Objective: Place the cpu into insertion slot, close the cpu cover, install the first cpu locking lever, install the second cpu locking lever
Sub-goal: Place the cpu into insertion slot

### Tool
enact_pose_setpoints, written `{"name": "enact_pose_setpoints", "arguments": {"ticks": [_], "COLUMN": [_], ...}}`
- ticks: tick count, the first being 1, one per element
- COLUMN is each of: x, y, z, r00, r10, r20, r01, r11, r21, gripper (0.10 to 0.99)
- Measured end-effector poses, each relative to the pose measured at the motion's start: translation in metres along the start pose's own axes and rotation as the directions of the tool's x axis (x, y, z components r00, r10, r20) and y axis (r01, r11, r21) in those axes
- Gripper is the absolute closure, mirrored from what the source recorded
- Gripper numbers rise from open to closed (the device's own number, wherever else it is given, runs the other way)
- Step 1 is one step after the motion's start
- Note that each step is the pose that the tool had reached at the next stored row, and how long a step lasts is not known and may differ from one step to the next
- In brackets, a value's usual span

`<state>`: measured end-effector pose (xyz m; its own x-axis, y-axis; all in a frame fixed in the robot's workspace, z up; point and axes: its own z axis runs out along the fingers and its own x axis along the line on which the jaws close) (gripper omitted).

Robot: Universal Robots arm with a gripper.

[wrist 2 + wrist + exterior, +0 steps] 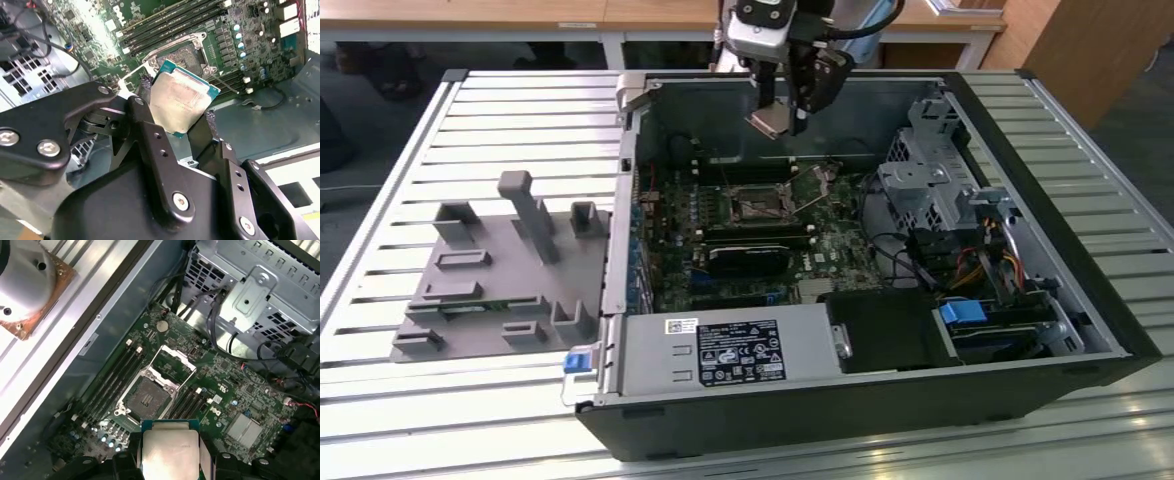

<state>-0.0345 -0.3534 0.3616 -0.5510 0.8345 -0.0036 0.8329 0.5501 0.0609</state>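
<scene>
My gripper [774,120] hangs above the back of the open computer case, shut on the cpu [769,122]. The cpu [182,97] is a pale silver square chip with a green edge, pinched by two opposite sides between the black fingers [210,122]. It also shows in the first wrist view [167,450]. Below on the motherboard lies the insertion slot [147,397], dark, bare and silver-rimmed, also seen in the exterior view [754,205]. The cpu cover [174,362] stands tilted open beside the slot. The chip is well above the slot, apart from it.
Long black memory slots [117,377] flank the socket on both sides. A metal drive cage with cables [927,190] fills the exterior view's right side of the case, and a power supply [720,350] fills the front. A grey fixture [494,270] lies outside the case on the slatted table. A robot arm's base stands outside the case wall.
</scene>
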Motion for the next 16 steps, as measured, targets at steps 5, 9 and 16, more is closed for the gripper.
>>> {"name": "enact_pose_setpoints", "arguments": {"ticks": [5,9,16], "x": [0.0000,0.0001,0.0001], "y": [0.0000,0.0000,-0.0002], "z": [0.0006,0.0012,0.0037], "r00": [0.9972,0.9899,0.9507], "r10": [0.074,0.141,0.309], "r20": [0.0052,0.0093,0.0197], "r01": [-0.074,-0.141,-0.309], "r11": [0.9972,0.9900,0.9509], "r21": [0.001,0.000,-0.001], "gripper": [0.545,0.545,0.545]}}
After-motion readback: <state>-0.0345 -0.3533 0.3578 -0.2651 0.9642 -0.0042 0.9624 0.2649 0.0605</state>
